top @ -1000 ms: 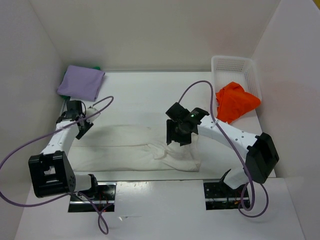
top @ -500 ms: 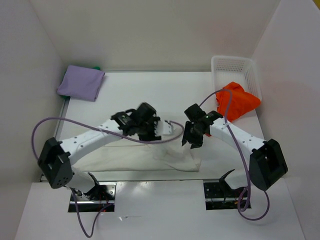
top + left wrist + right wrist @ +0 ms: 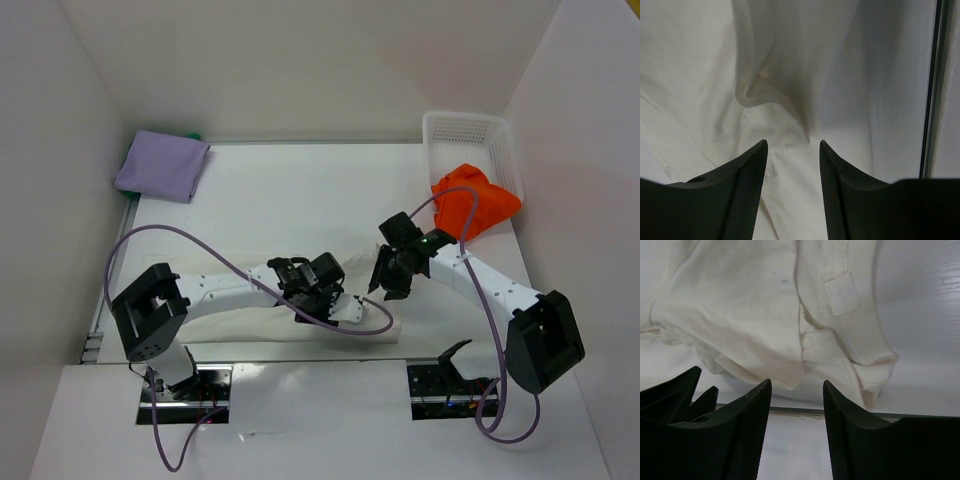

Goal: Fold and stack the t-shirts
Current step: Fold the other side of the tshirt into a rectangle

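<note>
White shirt [image 3: 730, 310] lies half-folded beneath the left gripper [image 3: 792, 145] and right gripper [image 3: 796, 382], both spread and empty; lavender shirt [image 3: 163, 165] sits folded, orange shirt [image 3: 473, 205] waits crumpled.

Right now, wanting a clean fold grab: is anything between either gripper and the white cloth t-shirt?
Nothing visible. The left gripper and right gripper, both open, hang directly over the white cloth t-shirt. The left arm's purple cable loops across the shirt's near right end, beside the grippers.
</note>
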`<act>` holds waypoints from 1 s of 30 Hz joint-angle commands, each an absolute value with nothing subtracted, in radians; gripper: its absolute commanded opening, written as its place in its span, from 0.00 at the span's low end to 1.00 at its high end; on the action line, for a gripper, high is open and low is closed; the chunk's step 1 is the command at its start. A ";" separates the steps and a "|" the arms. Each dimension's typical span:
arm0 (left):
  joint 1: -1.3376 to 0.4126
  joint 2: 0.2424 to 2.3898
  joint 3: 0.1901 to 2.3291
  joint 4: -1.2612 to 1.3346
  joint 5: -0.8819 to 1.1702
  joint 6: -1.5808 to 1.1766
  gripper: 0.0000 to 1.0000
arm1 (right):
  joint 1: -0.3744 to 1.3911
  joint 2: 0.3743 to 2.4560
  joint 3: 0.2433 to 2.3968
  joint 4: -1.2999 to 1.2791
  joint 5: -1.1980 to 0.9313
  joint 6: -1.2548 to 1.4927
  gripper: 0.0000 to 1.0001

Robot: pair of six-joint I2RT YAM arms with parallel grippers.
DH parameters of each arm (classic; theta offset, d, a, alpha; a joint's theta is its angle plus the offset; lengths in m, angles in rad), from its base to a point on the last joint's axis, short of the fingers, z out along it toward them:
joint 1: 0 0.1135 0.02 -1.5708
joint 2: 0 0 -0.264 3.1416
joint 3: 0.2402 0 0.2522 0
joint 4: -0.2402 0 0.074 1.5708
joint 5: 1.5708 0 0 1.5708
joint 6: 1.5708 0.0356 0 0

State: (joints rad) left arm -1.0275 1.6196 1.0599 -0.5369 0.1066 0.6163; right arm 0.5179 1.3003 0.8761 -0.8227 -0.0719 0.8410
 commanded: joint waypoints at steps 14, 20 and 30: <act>-1.040 1.671 0.989 -0.420 0.029 0.614 0.45 | 0.512 1.270 0.854 -0.793 -0.136 0.836 0.63; -1.040 1.698 0.989 -0.411 0.034 0.583 0.39 | 0.512 1.270 0.821 -0.761 -0.204 0.845 0.68; -1.040 1.709 1.011 -0.420 0.035 0.565 0.05 | 0.545 1.348 0.810 -0.669 -0.293 0.910 0.68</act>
State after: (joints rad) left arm -1.0359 1.6985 0.9989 -0.4244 0.0296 0.5911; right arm 0.5274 1.3144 0.8127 -0.7441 -0.2504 0.8753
